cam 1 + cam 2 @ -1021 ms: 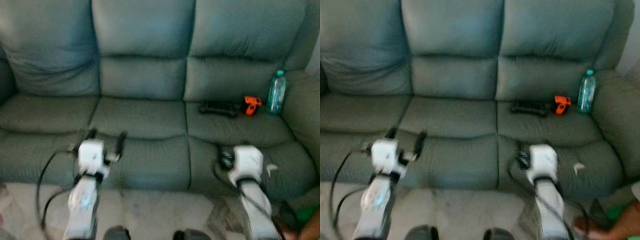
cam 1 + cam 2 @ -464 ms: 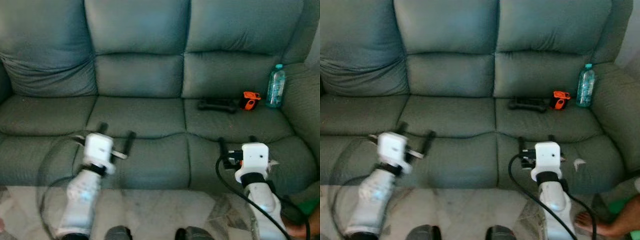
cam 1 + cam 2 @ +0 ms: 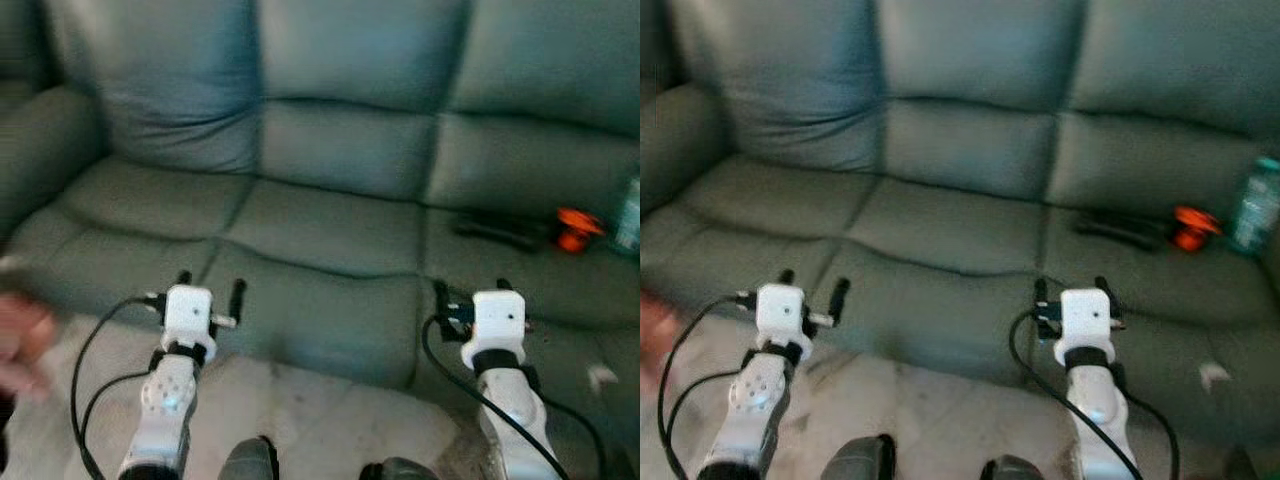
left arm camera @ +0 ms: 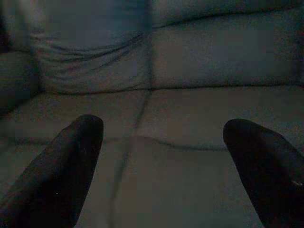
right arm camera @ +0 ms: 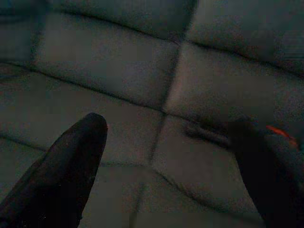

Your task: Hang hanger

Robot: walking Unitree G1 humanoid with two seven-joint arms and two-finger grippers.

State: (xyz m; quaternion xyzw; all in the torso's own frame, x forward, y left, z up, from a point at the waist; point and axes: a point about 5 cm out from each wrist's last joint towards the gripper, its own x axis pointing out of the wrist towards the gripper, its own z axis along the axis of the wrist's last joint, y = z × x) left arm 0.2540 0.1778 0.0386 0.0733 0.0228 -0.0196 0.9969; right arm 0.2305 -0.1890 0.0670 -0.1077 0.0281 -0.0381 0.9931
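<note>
My left gripper (image 3: 210, 283) is open and holds nothing, hovering before the front edge of the grey-green sofa's (image 3: 330, 225) middle seat. My right gripper (image 3: 470, 287) is also open, in front of the right seat. A black object (image 3: 497, 229) and a separate orange object lie on the right seat, beyond the right gripper. In the right wrist view that black object (image 5: 209, 132) lies ahead between the fingers (image 5: 71, 161). The left wrist view has the wide-apart fingers (image 4: 66, 166) pointing at bare seat cushion. I cannot make out a hanger.
A clear plastic bottle (image 3: 1252, 205) stands on the sofa's far right, by the orange object. A person's blurred hand (image 3: 20, 340) is at the left edge over the pale floor (image 3: 320, 410). The sofa's left armrest (image 3: 40, 150) rises at left.
The camera has swung to the left, so the sofa and its objects sit further right in the picture. A person's hand has come into view at left. Both grippers stay open.
</note>
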